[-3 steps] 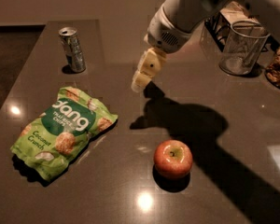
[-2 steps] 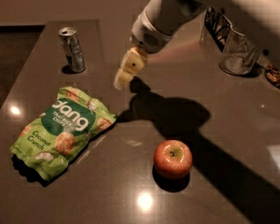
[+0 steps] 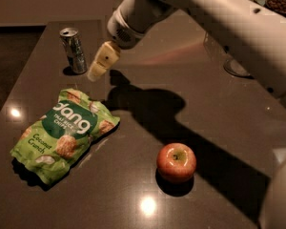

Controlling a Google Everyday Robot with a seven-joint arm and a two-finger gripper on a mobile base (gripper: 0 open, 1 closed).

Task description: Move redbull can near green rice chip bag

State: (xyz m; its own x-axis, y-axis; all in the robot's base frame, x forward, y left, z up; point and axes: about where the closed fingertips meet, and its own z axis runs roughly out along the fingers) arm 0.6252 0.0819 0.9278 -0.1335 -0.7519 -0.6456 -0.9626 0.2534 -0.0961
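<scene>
The redbull can stands upright at the back left of the dark table. The green rice chip bag lies flat at the front left, below the can. My gripper hangs just right of the can and above the bag, its pale fingers pointing down to the left. It holds nothing and does not touch the can.
A red apple sits at the front middle of the table. The base of a clear glass cup shows behind my arm at the back right. The table's left edge runs close to the can.
My arm has swung left, bringing the gripper from the table's middle to just beside the can. The can, bag and apple have not moved.
</scene>
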